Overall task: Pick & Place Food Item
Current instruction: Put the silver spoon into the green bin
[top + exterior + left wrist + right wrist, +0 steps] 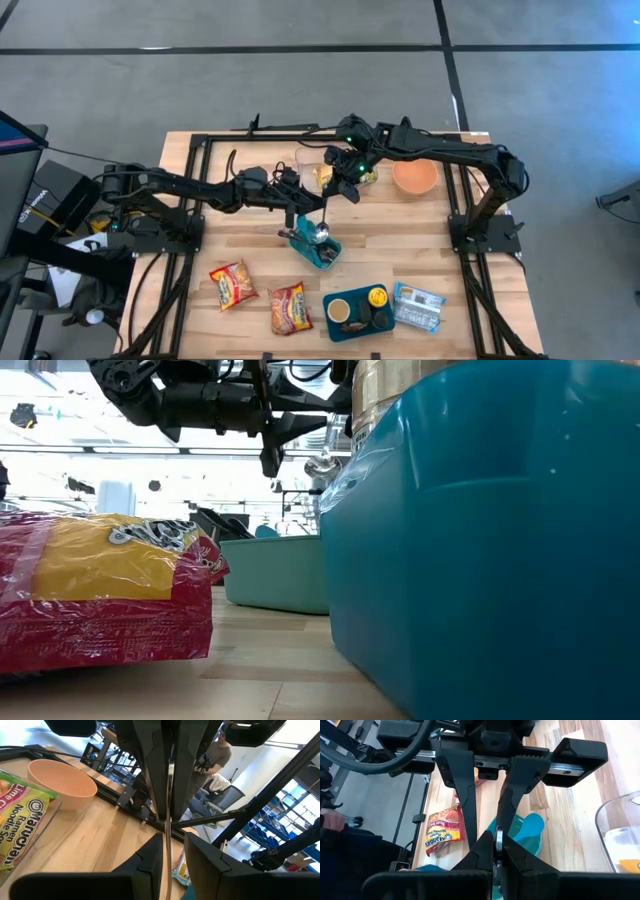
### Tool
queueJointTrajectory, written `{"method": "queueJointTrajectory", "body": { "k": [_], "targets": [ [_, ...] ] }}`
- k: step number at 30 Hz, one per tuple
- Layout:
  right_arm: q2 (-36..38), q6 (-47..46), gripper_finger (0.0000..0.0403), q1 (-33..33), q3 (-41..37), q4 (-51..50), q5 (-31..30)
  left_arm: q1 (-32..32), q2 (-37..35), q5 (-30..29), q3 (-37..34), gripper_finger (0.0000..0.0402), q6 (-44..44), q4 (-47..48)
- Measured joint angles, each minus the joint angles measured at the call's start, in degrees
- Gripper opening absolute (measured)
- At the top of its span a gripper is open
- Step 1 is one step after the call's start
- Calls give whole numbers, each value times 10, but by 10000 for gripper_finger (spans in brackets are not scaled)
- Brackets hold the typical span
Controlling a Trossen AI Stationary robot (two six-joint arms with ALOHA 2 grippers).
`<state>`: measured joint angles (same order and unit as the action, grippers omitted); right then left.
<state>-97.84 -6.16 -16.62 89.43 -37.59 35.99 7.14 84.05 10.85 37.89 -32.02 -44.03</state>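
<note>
Both hands met over the small teal plastic tray [322,250] at the middle of the wooden desk [420,240].

The right hand [496,851] was pinched tight on the thin handle of a shiny metal spoon [322,233], whose bowl hung over the tray. The left hand [169,845] stood narrow around the same handle, though I cannot tell if it gripped. A green ramen noodle packet [20,825] lay in a clear plastic container [310,168] near the peach-coloured round bowl [414,177]; two red-and-yellow noodle packets [262,297] lay toward the desk's front edge.
</note>
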Motion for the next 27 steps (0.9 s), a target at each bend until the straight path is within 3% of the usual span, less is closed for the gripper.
{"method": "queueJointTrajectory", "body": {
  "k": [14, 27],
  "targets": [
    [0, 1, 1, 0, 0, 3, 0, 0, 0, -1, 0, 22, 0, 1],
    [0, 1, 1, 1, 0, 14, 0, 0, 0, -1, 0, 18, 0, 1]
  ]
}}
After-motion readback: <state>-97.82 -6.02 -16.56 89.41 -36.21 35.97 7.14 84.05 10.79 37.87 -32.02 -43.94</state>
